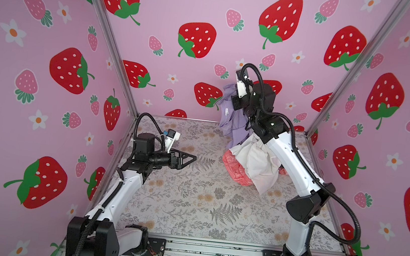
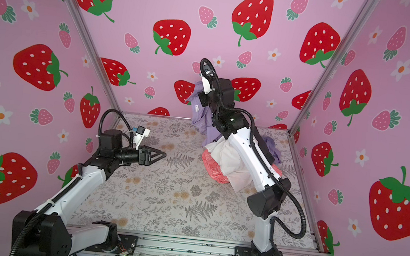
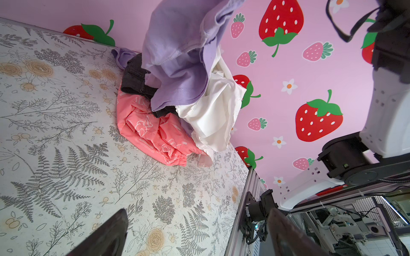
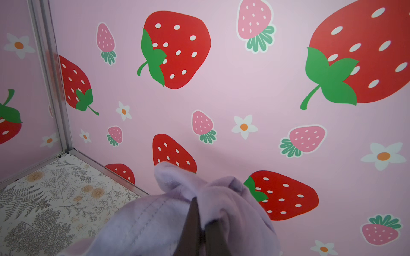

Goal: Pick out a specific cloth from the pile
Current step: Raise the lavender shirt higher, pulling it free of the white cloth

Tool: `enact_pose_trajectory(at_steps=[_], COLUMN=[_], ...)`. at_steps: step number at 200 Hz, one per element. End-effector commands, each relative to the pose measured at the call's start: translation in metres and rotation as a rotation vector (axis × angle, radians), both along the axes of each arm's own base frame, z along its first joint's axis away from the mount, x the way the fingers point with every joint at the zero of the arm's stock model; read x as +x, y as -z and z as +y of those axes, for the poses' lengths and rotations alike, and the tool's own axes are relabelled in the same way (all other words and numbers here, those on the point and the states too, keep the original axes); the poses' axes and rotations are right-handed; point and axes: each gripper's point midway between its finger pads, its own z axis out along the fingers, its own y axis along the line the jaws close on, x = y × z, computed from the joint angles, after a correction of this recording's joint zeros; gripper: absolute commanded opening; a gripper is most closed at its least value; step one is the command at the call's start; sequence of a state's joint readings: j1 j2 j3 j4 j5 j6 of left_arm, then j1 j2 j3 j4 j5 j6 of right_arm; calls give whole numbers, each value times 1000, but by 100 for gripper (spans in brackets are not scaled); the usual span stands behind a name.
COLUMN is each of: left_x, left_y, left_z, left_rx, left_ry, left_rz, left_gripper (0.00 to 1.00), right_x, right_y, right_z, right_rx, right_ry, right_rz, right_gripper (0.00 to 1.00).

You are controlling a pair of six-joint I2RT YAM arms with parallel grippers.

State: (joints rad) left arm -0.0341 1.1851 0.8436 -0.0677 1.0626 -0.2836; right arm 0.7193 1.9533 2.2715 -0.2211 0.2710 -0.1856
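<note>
One lavender cloth (image 1: 227, 114) hangs lifted close to the strawberry-print back wall (image 1: 207, 55), its upper folds pinched tight between the clenched fingers of the right gripper (image 4: 200, 212), which sits just to the right of it in both top views. Its lower edge trails down onto the pile (image 2: 220, 167) directly beneath, where a white cloth (image 1: 257, 163), a coral-pink cloth (image 1: 233, 170) and a black cloth (image 3: 135, 77) lie heaped on the far right part of the floral table (image 1: 190, 200). The left gripper (image 1: 192, 158) stands well apart on the left, above bare table, jaws spread and holding nothing.
</note>
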Motion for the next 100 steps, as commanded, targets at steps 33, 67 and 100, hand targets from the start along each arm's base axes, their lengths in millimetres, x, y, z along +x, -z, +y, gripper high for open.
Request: enact_pose_trajectory(at_steps=[33,67,100], left_x=[-2,-2,-2], left_y=[-2,-1,-2], left_z=[-3,-3,-3], left_rx=[-2,-2,-4], left_ry=[26,26,28], left_rz=[-25,-26,-26], left_gripper=[99,99,99], right_x=[-13,-22,-25], right_y=[-75,-92,-102], right_z=[-22,-30,-37], right_rx=[143,174,203], right_ry=[23,28,45], right_rz=[-187,-224,-244], right_gripper=[0,0,0])
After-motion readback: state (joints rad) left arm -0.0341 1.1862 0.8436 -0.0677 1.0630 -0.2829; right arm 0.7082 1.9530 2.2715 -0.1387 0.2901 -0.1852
